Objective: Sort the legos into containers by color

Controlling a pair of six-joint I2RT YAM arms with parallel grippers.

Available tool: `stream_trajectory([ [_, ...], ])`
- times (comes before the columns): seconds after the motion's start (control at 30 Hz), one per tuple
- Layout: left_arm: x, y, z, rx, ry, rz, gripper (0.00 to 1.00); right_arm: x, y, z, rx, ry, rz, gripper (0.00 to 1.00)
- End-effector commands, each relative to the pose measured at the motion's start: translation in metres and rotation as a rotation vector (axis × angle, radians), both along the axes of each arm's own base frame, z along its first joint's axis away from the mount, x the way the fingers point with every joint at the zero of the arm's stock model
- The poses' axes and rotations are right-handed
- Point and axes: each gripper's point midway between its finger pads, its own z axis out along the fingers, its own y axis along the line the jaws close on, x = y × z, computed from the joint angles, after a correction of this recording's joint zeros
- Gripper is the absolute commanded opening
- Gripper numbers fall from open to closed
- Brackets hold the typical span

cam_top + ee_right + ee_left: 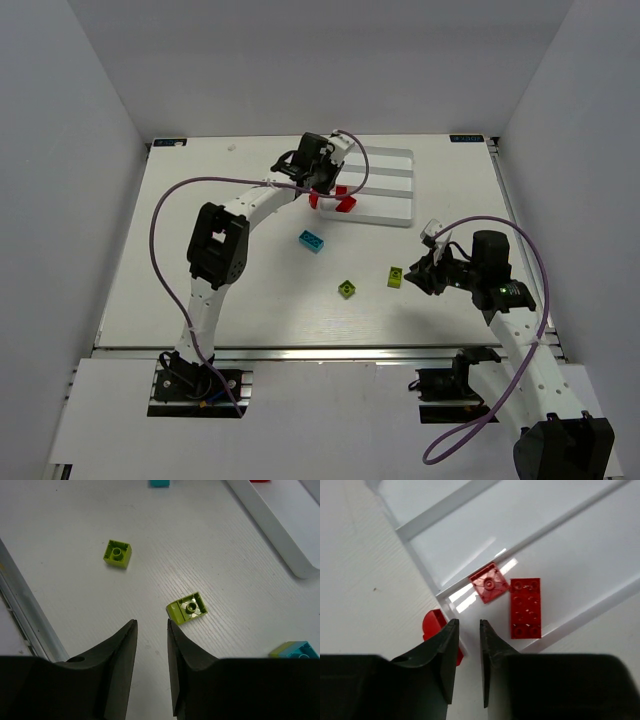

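The white tray point(385, 160) with its three long containers lies at the back of the table. Two red legos rest in its nearest container by the left corner: a long one point(525, 607) and a square one point(489, 582) lying upside down against the ridge. A third red piece point(433, 624) sits just outside that corner, half hidden by a finger. My left gripper point(468, 625) hovers over the corner, narrowly open and empty. A cyan lego point(311, 240) and two yellow-green legos point(118, 553) point(187, 607) lie on the table. My right gripper point(151, 625) is open just short of the nearer green one.
The tray's near corner point(280, 535) shows at the upper right of the right wrist view. A small cyan and green piece point(296, 650) peeks out beside the right finger. A metal rail point(320, 349) runs along the table's front edge.
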Motion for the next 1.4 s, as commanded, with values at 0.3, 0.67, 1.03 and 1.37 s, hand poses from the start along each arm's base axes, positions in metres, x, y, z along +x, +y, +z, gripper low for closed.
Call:
stream_trajectory([
  [0.3, 0.022, 0.052, 0.027, 0.119, -0.08, 0.283, 0.64, 0.001, 0.005, 0.009, 0.013, -0.03, 0.031, 0.37],
  [0.67, 0.027, 0.059, 0.004, 0.142, -0.023, 0.335, 0.65, 0.0, 0.005, 0.009, 0.012, -0.028, 0.032, 0.37],
  [1.03, 0.024, 0.057, -0.017, 0.151, 0.022, 0.328, 0.64, 0.0, 0.005, 0.009, 0.011, -0.026, 0.032, 0.37],
  [1.37, 0.017, 0.054, -0.038, 0.152, 0.071, 0.309, 0.64, 0.001, 0.004, 0.009, 0.011, -0.028, 0.029, 0.37],
])
